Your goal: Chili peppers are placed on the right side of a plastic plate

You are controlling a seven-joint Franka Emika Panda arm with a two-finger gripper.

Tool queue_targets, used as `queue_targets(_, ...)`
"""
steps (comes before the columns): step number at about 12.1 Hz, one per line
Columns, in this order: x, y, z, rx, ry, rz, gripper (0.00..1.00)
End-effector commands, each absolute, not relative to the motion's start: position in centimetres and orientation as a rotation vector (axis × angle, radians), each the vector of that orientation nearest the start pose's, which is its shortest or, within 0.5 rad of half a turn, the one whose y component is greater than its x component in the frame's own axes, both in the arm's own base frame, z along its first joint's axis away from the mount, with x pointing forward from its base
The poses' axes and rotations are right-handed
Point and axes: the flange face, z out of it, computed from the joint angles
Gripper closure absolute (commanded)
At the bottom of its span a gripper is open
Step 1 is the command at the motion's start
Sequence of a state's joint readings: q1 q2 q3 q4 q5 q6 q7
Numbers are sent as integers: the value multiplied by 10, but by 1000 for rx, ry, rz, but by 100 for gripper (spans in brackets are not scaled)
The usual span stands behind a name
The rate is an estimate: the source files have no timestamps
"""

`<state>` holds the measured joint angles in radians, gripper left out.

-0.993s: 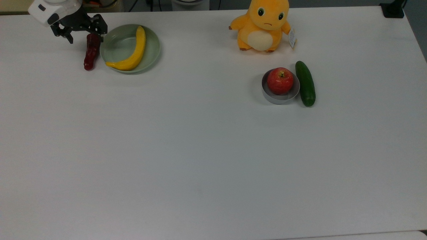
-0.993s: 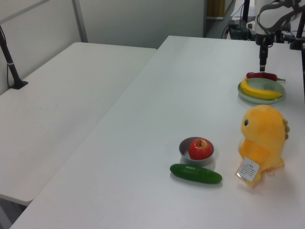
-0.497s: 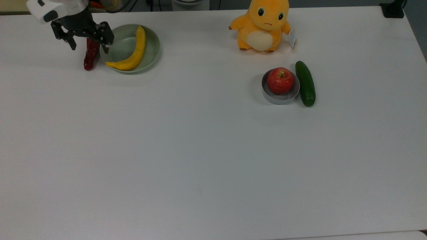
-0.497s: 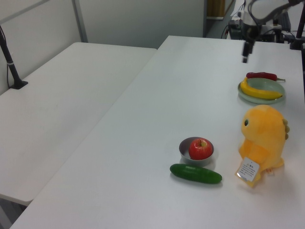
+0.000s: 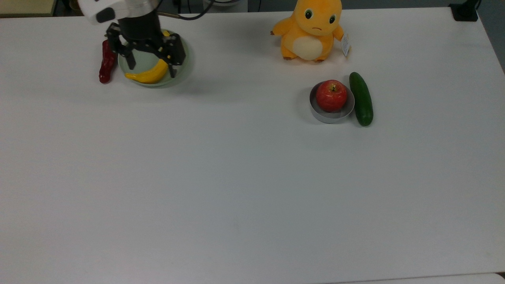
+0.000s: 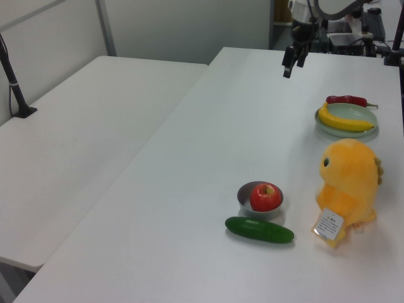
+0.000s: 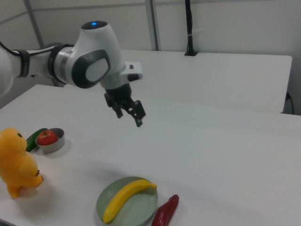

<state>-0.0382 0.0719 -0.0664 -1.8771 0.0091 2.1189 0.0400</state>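
Note:
The dark red chili pepper [image 5: 106, 61] lies on the white table, right beside the plastic plate [image 5: 184, 65] on the top view's left. In the right view the chili pepper [image 7: 165, 212] is at the right of the plate [image 7: 141, 209]. A yellow banana [image 5: 152, 74] lies in the pale green plate. My gripper [image 5: 152, 68] hangs open and empty, well above the table. In the top view it overlaps the plate, away from the chili. The left view has my gripper [image 6: 291, 65] high up and to the left of the chili [image 6: 346, 100] and plate [image 6: 371, 118].
An orange plush toy [image 5: 309, 29] stands at the back. A red apple [image 5: 331, 95] sits in a small grey dish [image 5: 329, 118], with a dark green cucumber [image 5: 361, 98] beside it on the top view's right. A second white table [image 6: 82, 126] adjoins this one.
My gripper has lifted away from the chili and swung to the top view's right, above the plate. The chili stays on the table beside the plate.

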Motion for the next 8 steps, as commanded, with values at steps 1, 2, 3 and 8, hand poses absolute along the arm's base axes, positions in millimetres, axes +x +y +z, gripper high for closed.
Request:
queue_targets(1, 593, 20, 496, -3093, 141, -244, 0)
queue_targets(2, 591, 40, 496, -3089, 115, -240, 0)
queue_targets(3, 588, 68, 497, -3085, 49, -235, 0)
queue_targets(8, 566, 111, 511, -3089, -72, -159, 0)
